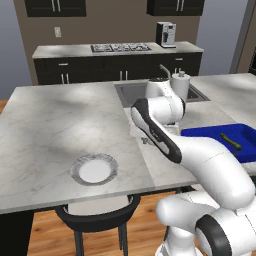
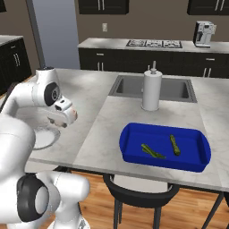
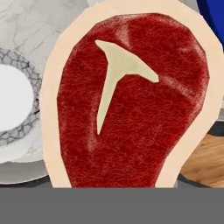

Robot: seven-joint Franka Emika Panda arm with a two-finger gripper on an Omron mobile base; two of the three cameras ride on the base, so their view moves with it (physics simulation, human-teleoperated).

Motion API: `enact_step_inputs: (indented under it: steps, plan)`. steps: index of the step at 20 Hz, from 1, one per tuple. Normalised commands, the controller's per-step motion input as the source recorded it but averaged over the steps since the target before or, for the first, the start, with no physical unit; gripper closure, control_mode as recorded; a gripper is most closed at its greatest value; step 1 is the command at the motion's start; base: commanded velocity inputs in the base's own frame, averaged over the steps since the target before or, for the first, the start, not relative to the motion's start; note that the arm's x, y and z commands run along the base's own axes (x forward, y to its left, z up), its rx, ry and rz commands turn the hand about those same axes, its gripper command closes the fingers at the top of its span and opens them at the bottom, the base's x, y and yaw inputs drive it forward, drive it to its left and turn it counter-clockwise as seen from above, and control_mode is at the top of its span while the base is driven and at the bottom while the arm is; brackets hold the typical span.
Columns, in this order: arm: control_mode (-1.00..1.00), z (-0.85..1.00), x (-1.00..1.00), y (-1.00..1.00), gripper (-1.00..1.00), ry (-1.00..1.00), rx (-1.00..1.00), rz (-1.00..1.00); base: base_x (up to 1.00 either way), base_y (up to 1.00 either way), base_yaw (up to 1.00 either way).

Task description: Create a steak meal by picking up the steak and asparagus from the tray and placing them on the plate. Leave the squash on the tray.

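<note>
- The gripper [image 2: 57, 120] hangs over the counter's left part, seen from the right base camera between the plate and the tray. Its fingers are hidden behind the meat, so how wide they stand cannot be told. A reddish edge shows under the hand there, and the steak [image 3: 131, 100] sits close before the hand camera, so I judge it clamped on the steak and carrying it.
- The steak appears face-on to the hand camera, red with a pale fat rim and a pale T-shaped bone. It likely sits up between the hand camera and the fingers.
- The plate [image 1: 76, 173] lies near the front edge of the counter with its white centre bare. In the hand view its ribbed grey rim [image 3: 17, 131] shows just left of the steak, so the hand is near but not yet over the middle.
- The tray [image 2: 134, 154] lies well apart to the right. In it are the asparagus [image 2: 153, 151] and, just beside it, the squash [image 2: 174, 145], which is meant to stay.
- Beyond the tray stand a paper towel roll [image 2: 152, 91] and the sink [image 2: 129, 87].
- Judged progress: first item in transit; the asparagus is still to fetch.
</note>
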Motion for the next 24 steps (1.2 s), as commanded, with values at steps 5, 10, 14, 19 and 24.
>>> enact_step_inputs:
  steps: [5,10,14,19,24]
  plan:
    - [-1.0,-0.09,-0.22,0.92,1.0,-0.03,-0.12,0.6,0.0,0.0,0.0]
    - [-1.0,-0.26,-0.01,0.68,1.0,0.0,-0.02,0.35,0.0,0.0,0.0]
    - [-1.0,-0.35,0.05,0.54,1.0,0.07,0.0,0.28,0.0,0.0,0.0]
    - [-1.0,-0.35,0.29,0.3,1.0,0.08,0.04,0.25,0.0,0.0,0.0]
    - [-1.0,-0.29,0.31,0.02,1.0,0.0,0.02,0.16,0.0,0.0,0.0]
